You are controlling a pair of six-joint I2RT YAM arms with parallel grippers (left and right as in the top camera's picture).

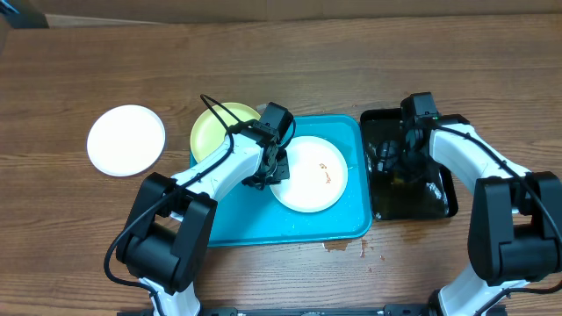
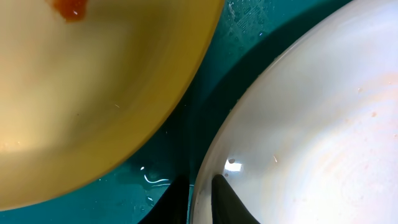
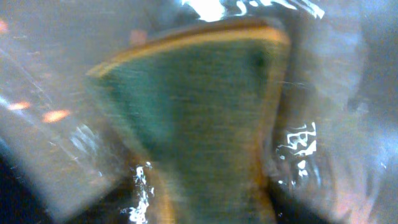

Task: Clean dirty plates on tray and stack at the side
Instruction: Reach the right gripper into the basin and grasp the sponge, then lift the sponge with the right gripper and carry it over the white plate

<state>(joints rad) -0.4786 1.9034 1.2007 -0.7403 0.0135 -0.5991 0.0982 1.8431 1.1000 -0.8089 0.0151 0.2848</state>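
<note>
Pinching the left rim of the white round plastic plate [image 1: 312,175] with the left pincer [image 1: 270,171], one finger [image 2: 231,200] on top and the other below; reads as closed on it, probably to pin it for scrubbing. Lying on the turquoise rectangular plastic tray [image 1: 255,219], orange-brown smears not yet cleaned. Just beyond and left of that pincer: pale yellow-green round plastic plate [image 1: 218,132], overlapping the tray corner, orange blob on it. Well off to its left on the wooden surface [image 1: 351,61]: second white round plastic plate [image 1: 126,140], no smears visible, presumably the stack start. Squeezing a green-and-yellow sponge [image 3: 205,106] in the right pincer [image 1: 391,160], judging by the pinched waist, down in the narrow black plastic tray [image 1: 413,209]; likely wetting it.
</note>
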